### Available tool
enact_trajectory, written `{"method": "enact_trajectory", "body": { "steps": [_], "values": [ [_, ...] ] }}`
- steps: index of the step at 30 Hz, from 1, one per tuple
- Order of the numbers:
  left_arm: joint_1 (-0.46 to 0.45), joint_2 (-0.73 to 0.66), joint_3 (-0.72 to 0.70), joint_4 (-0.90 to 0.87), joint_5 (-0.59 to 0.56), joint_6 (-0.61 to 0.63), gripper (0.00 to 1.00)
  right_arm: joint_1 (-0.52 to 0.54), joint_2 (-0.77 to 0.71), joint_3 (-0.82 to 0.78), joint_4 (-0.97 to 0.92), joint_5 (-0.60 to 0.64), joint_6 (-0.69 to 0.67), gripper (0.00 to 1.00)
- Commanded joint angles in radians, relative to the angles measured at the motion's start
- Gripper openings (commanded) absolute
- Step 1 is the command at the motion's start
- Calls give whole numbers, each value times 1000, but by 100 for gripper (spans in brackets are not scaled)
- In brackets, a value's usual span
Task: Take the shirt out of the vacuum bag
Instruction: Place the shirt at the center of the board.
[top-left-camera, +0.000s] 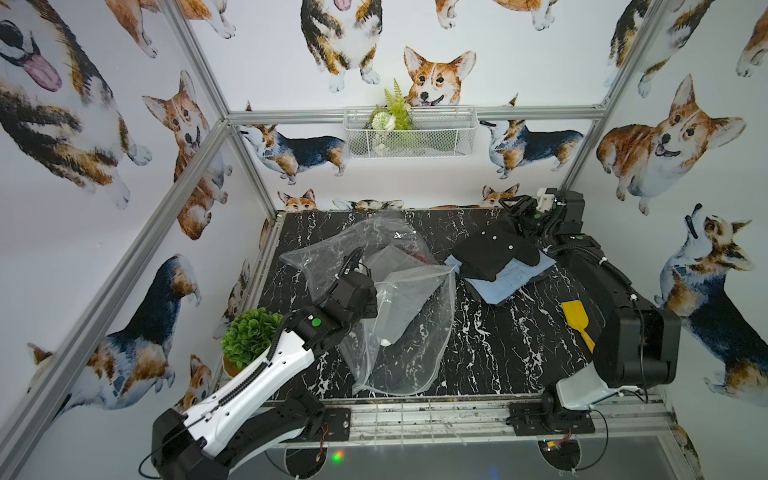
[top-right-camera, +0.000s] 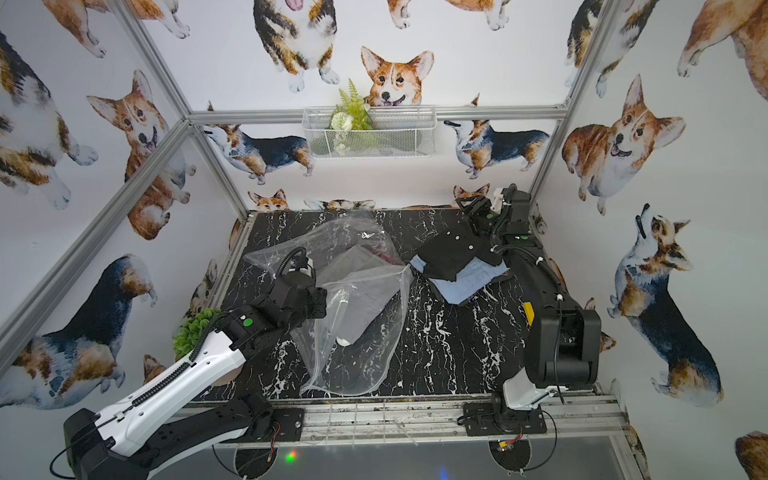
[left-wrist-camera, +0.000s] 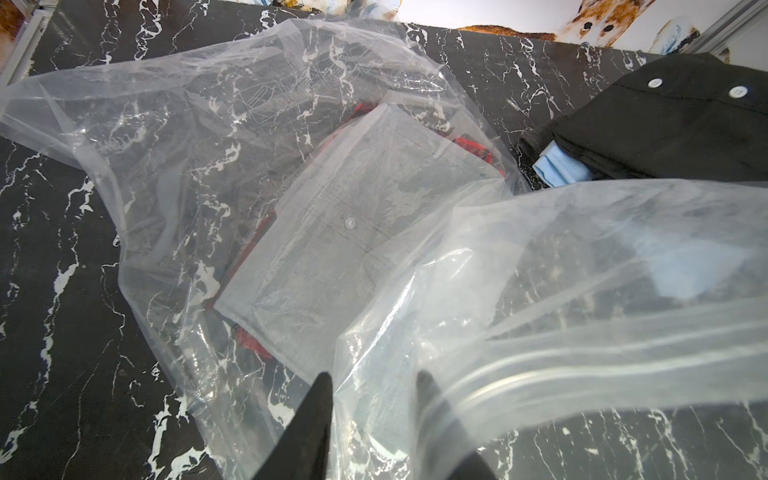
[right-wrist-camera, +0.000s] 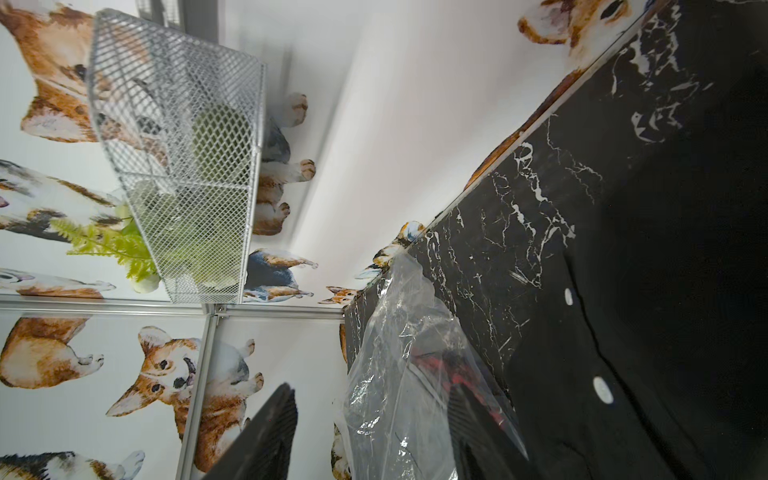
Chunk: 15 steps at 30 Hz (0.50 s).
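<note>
Marble table (top-left-camera: 498, 353): vacuum bag (top-left-camera: 411, 332) clear, crinkled, grey shirt (left-wrist-camera: 353, 232) inside.

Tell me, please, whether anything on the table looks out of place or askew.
The black shirt lies crooked on the folded blue cloth, overhanging its edge. The clear bag is crumpled, with a grey shirt inside. A yellow spatula sits oddly apart from the laundry.
</note>
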Motion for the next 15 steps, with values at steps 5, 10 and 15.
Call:
{"method": "enact_trajectory", "body": {
  "steps": [5,10,15],
  "values": [
    [3,1,-41,10,-10,-20,36,21,193,-155,110,-18,-45,58],
    [1,-12,-39,1,-10,-11,35,19,175,-329,166,89,-91,58],
    [2,-14,-27,-7,-8,-10,31,-7,176,-388,205,64,-88,58]
  ]
}}
